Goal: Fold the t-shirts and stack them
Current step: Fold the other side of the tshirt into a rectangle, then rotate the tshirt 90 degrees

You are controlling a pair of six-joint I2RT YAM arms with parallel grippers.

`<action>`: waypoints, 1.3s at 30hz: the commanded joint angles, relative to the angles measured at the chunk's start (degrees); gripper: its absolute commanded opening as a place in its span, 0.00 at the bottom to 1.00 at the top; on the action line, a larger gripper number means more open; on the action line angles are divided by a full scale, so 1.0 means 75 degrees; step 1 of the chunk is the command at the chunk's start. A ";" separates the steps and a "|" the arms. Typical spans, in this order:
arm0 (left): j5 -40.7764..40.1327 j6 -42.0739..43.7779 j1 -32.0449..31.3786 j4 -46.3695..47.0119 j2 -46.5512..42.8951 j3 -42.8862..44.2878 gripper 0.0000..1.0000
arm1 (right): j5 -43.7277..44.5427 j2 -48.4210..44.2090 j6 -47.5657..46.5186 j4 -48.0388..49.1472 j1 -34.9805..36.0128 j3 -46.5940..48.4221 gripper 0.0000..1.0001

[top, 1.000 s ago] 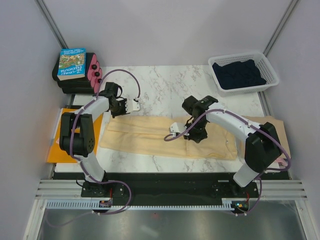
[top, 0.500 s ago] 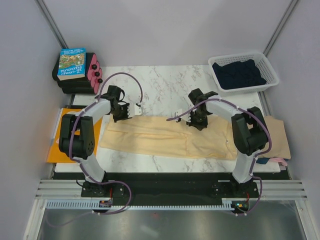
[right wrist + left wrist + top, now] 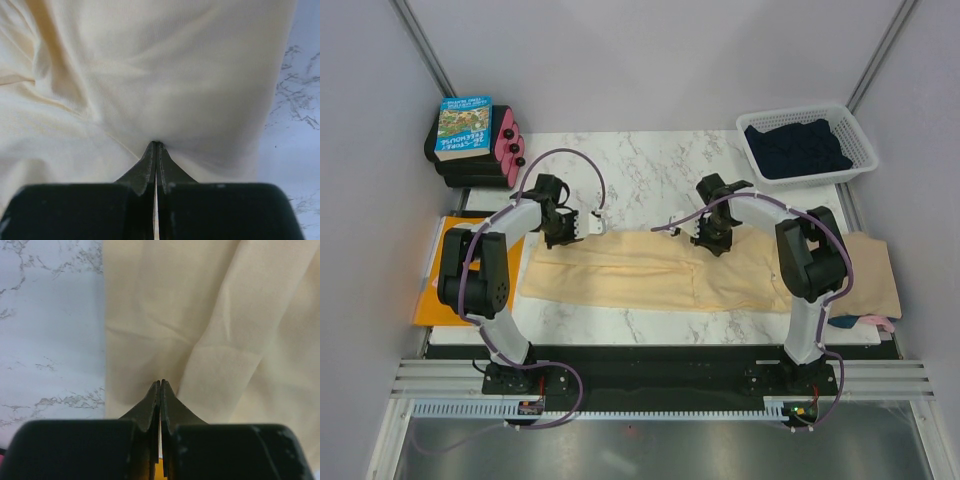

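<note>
- Top view: the pale yellow t-shirt (image 3: 650,280) lies spread flat across the near half of the marble table (image 3: 650,165), its long side running left to right.
- The left gripper (image 3: 563,236) is down at the shirt's far-left edge. The right gripper (image 3: 710,243) is down at the far edge right of the middle. From here both look closed on the cloth.
- A navy t-shirt (image 3: 798,150) sits bunched in the white basket (image 3: 861,131) at the far-right corner.
- A tan t-shirt (image 3: 876,270) lies at the table's right edge, just beside the yellow one. A bit of a pink t-shirt (image 3: 882,322) shows at its near side.
- An orange sheet (image 3: 432,292) lies flat on the table's left end. A book (image 3: 465,127) rests on a stack of black cases (image 3: 470,165) at the far-left corner.
- Left wrist view: the left gripper (image 3: 160,382) has its 2 fingers pressed together, pinching the pale yellow t-shirt (image 3: 220,315). Creases fan out from the tips, and a sliver of yellow shows low between the fingers. The shirt's straight edge runs up the picture, with bare table (image 3: 50,315) to its left.
- Right wrist view: the right gripper (image 3: 156,144) is likewise pressed together on the pale yellow t-shirt (image 3: 150,60), with folds drawn toward the tips. The table (image 3: 300,100) shows along the right side.
</note>
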 commanded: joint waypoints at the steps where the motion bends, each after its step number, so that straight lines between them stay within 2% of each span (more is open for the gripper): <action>1: 0.0035 0.0163 0.0007 -0.0613 -0.0138 0.0162 0.02 | 0.0032 0.0443 0.0084 0.0649 -0.0076 0.0068 0.00; 30: -0.0034 0.0691 0.0054 -0.3005 -0.1556 -0.0787 0.02 | -0.0003 0.0631 0.0201 0.0767 -0.0146 0.0138 0.00; 34: 0.0012 0.0703 0.0311 -0.2876 -0.1592 -0.0216 0.02 | 0.0079 0.0526 0.0201 0.0743 -0.0146 0.0127 0.00; 39: 0.0176 -0.0058 0.0488 -0.2560 -0.1053 0.0887 0.02 | 0.0255 0.0281 0.0306 0.0463 -0.0146 0.0360 0.04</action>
